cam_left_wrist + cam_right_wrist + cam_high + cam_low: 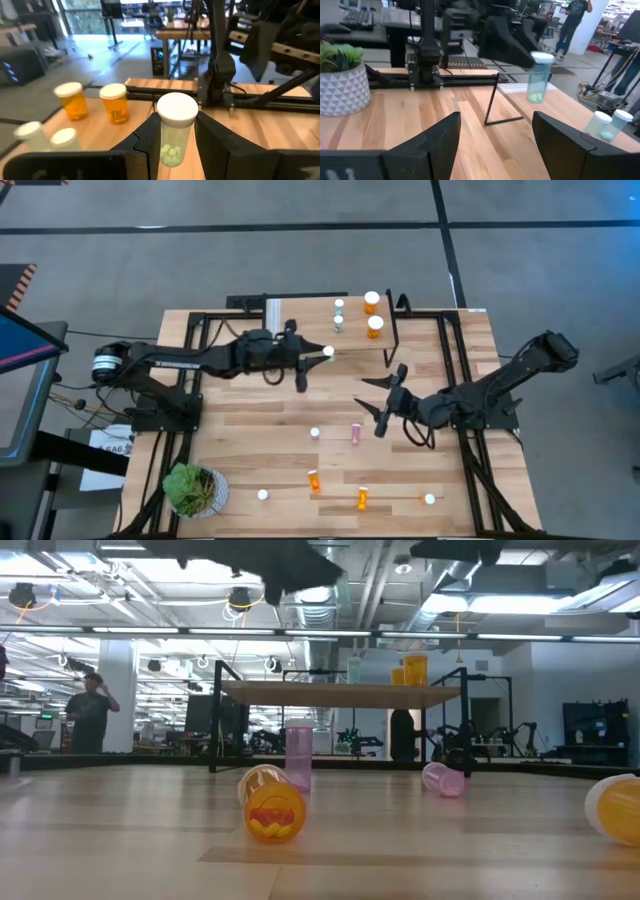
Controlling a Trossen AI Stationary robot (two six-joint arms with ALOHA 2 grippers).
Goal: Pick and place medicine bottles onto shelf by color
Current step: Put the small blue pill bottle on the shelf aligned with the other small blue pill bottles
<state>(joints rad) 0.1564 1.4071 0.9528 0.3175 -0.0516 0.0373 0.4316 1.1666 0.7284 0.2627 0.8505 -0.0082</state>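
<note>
- Two hazards apply while my left hand (176, 145) grips a pale green bottle (175, 130) above the shelf (352, 352).
- Release off-vertical: the bottle may topple into the two green bottles (339, 315) or the two orange bottles (373, 315) standing nearby.
- My right hand (380, 402), open and empty over the surface (250, 450), could clip the shelf leg when reaching.
</note>
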